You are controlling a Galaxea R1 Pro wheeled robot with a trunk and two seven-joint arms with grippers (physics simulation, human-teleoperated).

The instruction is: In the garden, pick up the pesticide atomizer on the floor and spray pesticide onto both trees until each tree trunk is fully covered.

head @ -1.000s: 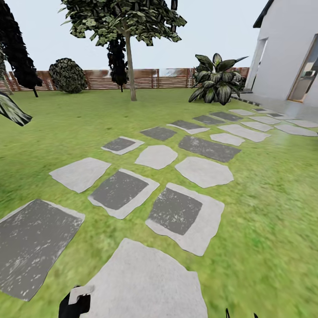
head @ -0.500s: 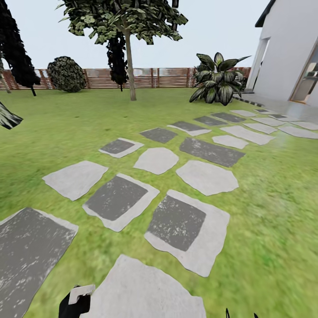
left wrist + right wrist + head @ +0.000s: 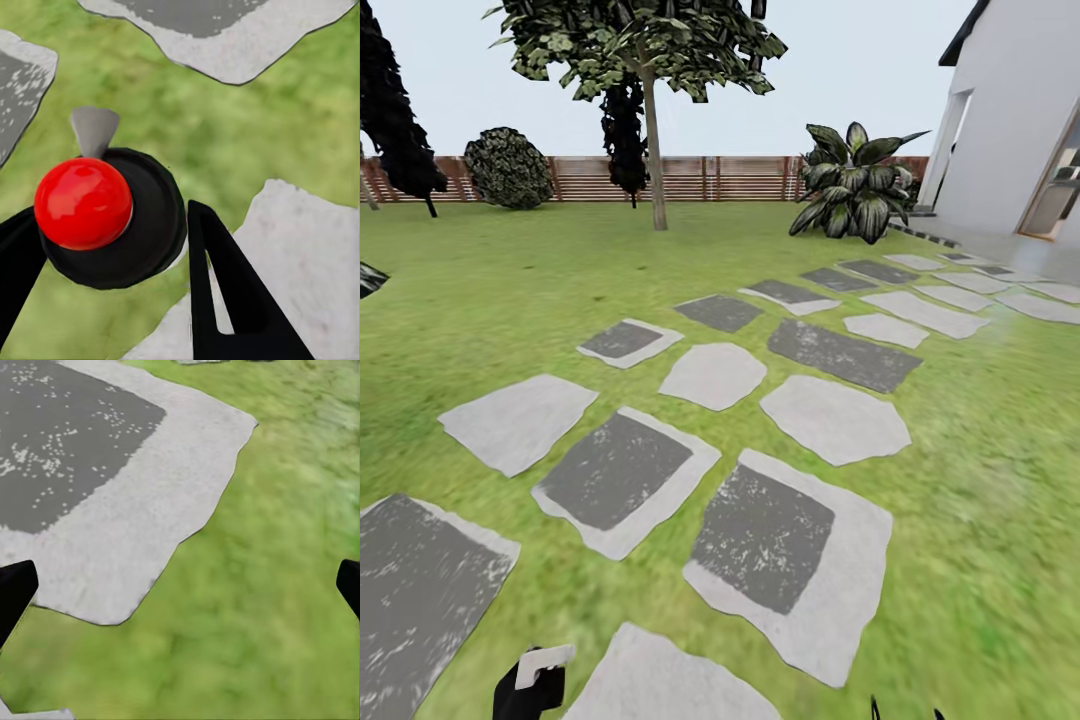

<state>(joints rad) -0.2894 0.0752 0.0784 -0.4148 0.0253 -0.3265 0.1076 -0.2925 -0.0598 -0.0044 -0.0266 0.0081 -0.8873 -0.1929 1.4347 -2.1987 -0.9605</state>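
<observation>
My left gripper (image 3: pixel 105 232) is shut on the pesticide atomizer (image 3: pixel 82 202), which has a red ball on a round black cap and a grey nozzle. In the head view the atomizer (image 3: pixel 532 678) pokes up at the bottom edge, its pale nozzle on top. Grass lies under my right gripper (image 3: pixel 180 585), which is open with nothing between its fingers; its tips (image 3: pixel 905 712) just show in the head view. Far ahead by the fence stands a tree (image 3: pixel 653 150) with a bare pale trunk and leaves only high up. I see no white specks on it from here.
Grey stepping stones (image 3: pixel 765 535) cross the lawn toward a white house (image 3: pixel 1010 120) at the right. A broad-leaved plant (image 3: pixel 855 185) grows by the house. A round shrub (image 3: pixel 510 168), dark narrow trees (image 3: pixel 625 135) and a brown slat fence (image 3: pixel 730 178) line the back.
The whole head view has shifted: the stepping stones have slid down and closer and the fence line sits slightly nearer. Both grippers hold the same pose, the atomizer still in the left one.
</observation>
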